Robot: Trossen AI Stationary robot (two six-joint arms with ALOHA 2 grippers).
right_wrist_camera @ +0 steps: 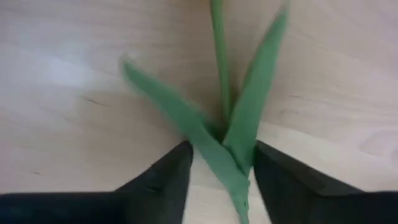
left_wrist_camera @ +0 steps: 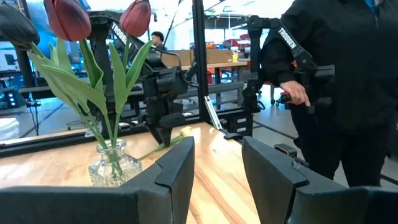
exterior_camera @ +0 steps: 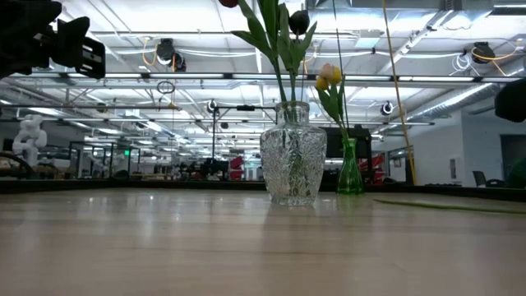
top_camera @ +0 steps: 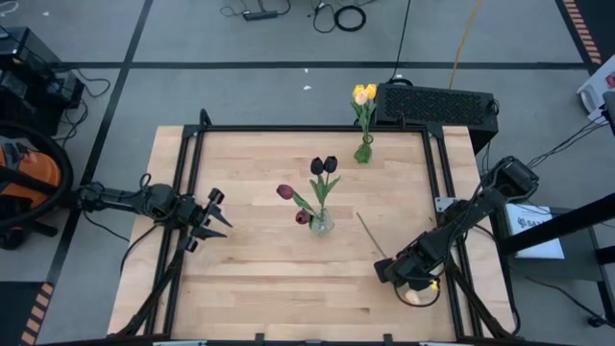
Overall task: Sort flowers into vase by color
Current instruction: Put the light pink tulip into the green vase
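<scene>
Right gripper: the right gripper is down at the table near its 4 o'clock corner in the high view; its two fingers straddle a loose flower with clear gaps on either side, so it stands open around the stem, not yet clamped.
Loose flower: the loose flower lies flat on the wood, its leaf junction right between the jaws and its thin stem running toward 11 o'clock, to the table's middle; its head is hard to make out beneath the arm.
Clear vase: the clear vase stands at the centre, holding the dark tulips and the maroon tulips.
Green vase: the green vase stands at the 12 o'clock edge with the yellow tulips, well apart from the right gripper.
Left gripper: the left gripper hovers at 9 o'clock, fingers parted and empty, pointing at the clear vase.
Step in hand: by my reading, picking up one more flower for sorting.
Next move calls for: pinching gently at the junction, lifting without dragging the leaves, then checking the head's colour to choose the vase.
Beyond the table: a person in dark clothing stands by the frame.
</scene>
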